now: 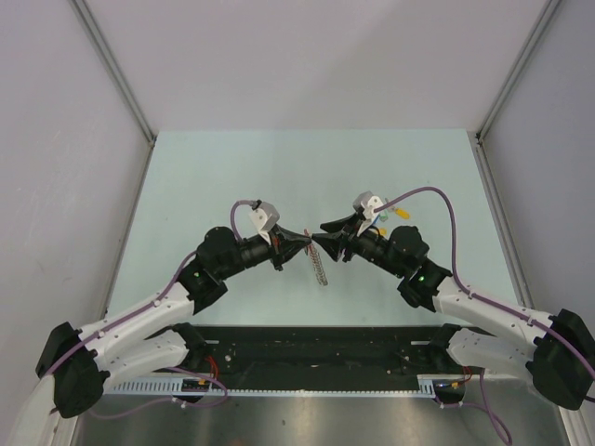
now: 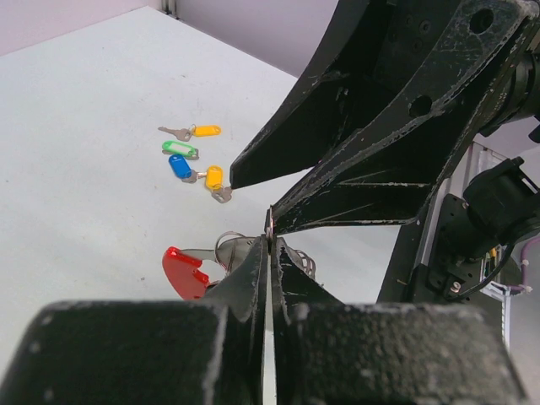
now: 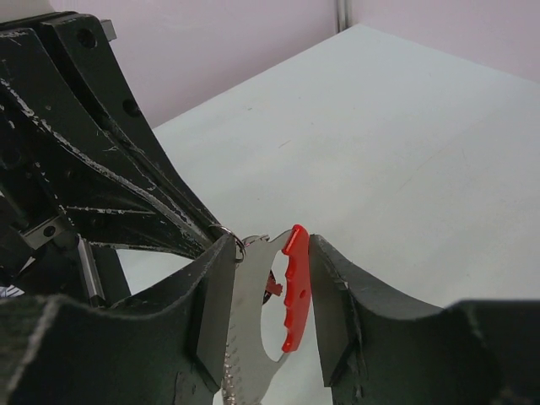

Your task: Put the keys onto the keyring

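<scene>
Holding keyring [image 3: 294, 287] in air: my left fingers [image 2: 249, 278] pressing together on its metal ring, my right fingers [image 3: 337, 287] apart next to it, nothing between them. Keys [image 2: 177, 148] lying on table [image 2: 84, 126] beyond keyring. Next, I think: closing right fingers on keyring.

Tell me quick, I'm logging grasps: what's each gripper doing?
Left gripper: closed on the keyring.
Right gripper: open, fingers empty next to the keyring, not clamped.
</scene>
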You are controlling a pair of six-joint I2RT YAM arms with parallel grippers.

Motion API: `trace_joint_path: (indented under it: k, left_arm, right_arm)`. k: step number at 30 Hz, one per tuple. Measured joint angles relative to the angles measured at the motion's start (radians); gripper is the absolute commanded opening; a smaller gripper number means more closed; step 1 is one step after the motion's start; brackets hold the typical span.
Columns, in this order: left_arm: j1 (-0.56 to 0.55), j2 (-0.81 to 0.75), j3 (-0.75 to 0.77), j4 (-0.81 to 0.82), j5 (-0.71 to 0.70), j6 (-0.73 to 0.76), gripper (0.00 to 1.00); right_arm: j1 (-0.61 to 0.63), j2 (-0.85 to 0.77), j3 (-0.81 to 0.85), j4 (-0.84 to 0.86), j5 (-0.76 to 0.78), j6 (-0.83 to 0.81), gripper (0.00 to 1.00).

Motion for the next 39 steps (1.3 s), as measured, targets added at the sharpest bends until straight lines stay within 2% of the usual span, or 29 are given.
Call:
trace_joint_path:
  k: [10, 13, 16, 17, 19, 20, 22, 23, 24, 25, 27, 33, 39]
  left_arm:
    - [-0.005, 0.000, 0.000, -0.001, -0.003, 0.000, 0.02]
    - [-0.005, 0.000, 0.000, -0.010, -0.007, -0.001, 0.03]
    - [-0.006, 0.000, 0.000, -0.017, -0.008, -0.006, 0.03]
    - [-0.006, 0.000, 0.000, -0.018, -0.008, -0.008, 0.06]
    - [-0.006, 0.000, 0.000, -0.021, -0.010, -0.009, 0.12]
    - [-0.007, 0.000, 0.000, -0.023, -0.011, -0.010, 0.26]
    - [-0.008, -0.001, 0.003, -0.034, -0.011, -0.018, 0.41]
    - [-0.009, -0.001, 0.010, -0.046, -0.017, -0.018, 0.53]
    - [-0.009, -0.001, 0.019, -0.060, -0.020, -0.017, 0.57]
    - [-0.010, -0.002, 0.034, -0.087, -0.026, -0.013, 0.67]
    - [-0.011, -0.002, 0.076, -0.154, -0.047, -0.005, 0.74]
    - [-0.010, -0.003, 0.257, -0.377, -0.125, 0.048, 0.83]
    - [0.003, 0.017, 0.438, -0.583, -0.128, 0.204, 0.91]
  right_arm:
    - [0.019, 0.005, 0.000, -0.001, 0.019, -0.025, 0.39]
    - [0.034, 0.013, 0.001, -0.001, 0.037, -0.045, 0.33]
    - [0.047, 0.018, 0.002, -0.001, 0.052, -0.064, 0.20]
    - [0.051, 0.018, 0.002, -0.001, 0.055, -0.071, 0.13]
    - [0.059, 0.019, 0.002, -0.001, 0.058, -0.082, 0.06]
    - [0.063, 0.019, 0.002, -0.002, 0.060, -0.089, 0.01]
    - [0.067, 0.019, 0.007, -0.018, 0.071, -0.112, 0.00]
    - [0.067, 0.019, 0.011, -0.030, 0.078, -0.122, 0.00]
    - [0.069, 0.019, 0.019, -0.050, 0.093, -0.143, 0.00]
    - [0.071, 0.019, 0.025, -0.064, 0.101, -0.158, 0.00]
    - [0.075, 0.017, 0.046, -0.101, 0.129, -0.201, 0.00]
    - [0.083, -0.010, 0.118, -0.219, 0.225, -0.323, 0.00]
    - [0.083, -0.056, 0.157, -0.299, 0.256, -0.412, 0.00]
